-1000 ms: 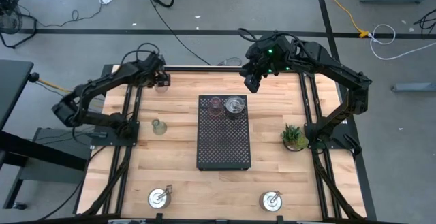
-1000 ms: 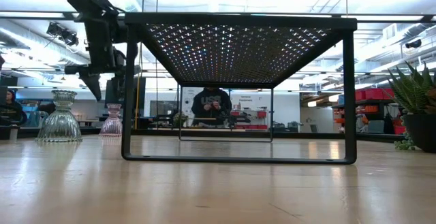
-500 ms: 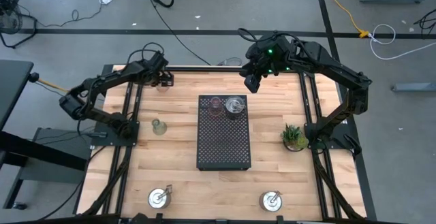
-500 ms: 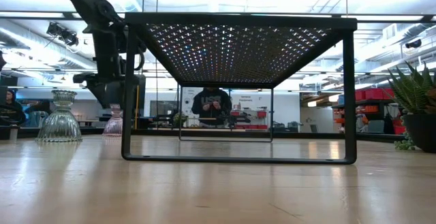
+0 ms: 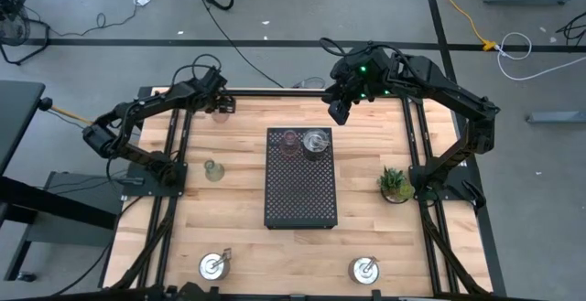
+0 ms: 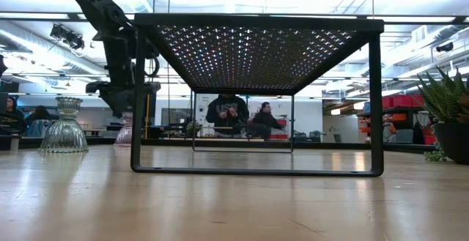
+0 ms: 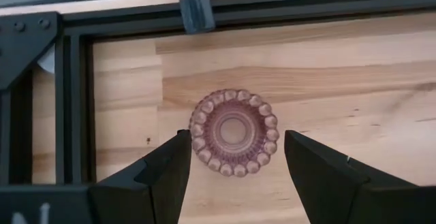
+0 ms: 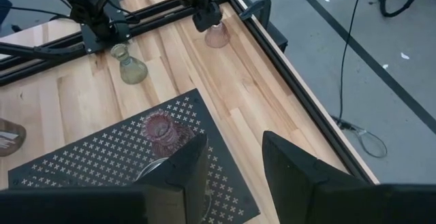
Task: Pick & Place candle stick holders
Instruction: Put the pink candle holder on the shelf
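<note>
Two silver holders point(image 5: 213, 264) point(image 5: 364, 269) stand upright near the tabletop's point(image 5: 366, 219) near edge, one toward each corner. A green glass holder point(image 5: 212, 169) stands upright by the left edge. On the black perforated tray's point(image 5: 300, 191) far end stand a reddish glass holder point(image 5: 290, 142) and a third silver holder point(image 5: 316, 143), side by side. At the far left corner, a pink glass holder point(image 7: 234, 133) stands upright, its axis vertical, between the left gripper's point(image 7: 234, 163) spread fingers, not visibly touched. The right gripper point(image 5: 338, 111) hovers above the tray's far edge, fingers partly open, empty.
</note>
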Controlling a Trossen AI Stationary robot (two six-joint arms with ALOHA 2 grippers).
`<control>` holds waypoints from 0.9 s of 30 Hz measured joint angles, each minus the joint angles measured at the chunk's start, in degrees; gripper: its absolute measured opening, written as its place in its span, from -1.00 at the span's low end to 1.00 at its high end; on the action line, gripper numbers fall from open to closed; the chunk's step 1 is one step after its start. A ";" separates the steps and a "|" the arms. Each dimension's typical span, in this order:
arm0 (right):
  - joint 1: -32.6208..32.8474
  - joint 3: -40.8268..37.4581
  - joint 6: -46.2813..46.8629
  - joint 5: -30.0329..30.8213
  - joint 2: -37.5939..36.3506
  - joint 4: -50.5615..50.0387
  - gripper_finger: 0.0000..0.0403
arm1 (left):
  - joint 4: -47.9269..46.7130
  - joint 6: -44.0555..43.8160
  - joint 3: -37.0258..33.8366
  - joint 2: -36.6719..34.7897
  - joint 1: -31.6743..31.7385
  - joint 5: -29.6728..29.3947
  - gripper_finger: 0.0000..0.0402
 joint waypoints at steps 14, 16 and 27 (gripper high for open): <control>-0.02 0.00 0.83 0.02 0.00 0.50 -0.31 | 0.40 2.59 0.00 0.00 0.00 -1.62 0.17; 0.00 0.00 0.83 0.02 0.00 0.48 -0.31 | 0.42 2.61 0.00 0.00 0.00 -1.62 0.11; 0.00 0.00 0.81 0.02 0.00 0.49 -0.31 | 0.49 5.09 0.02 -0.11 0.00 -0.42 -0.16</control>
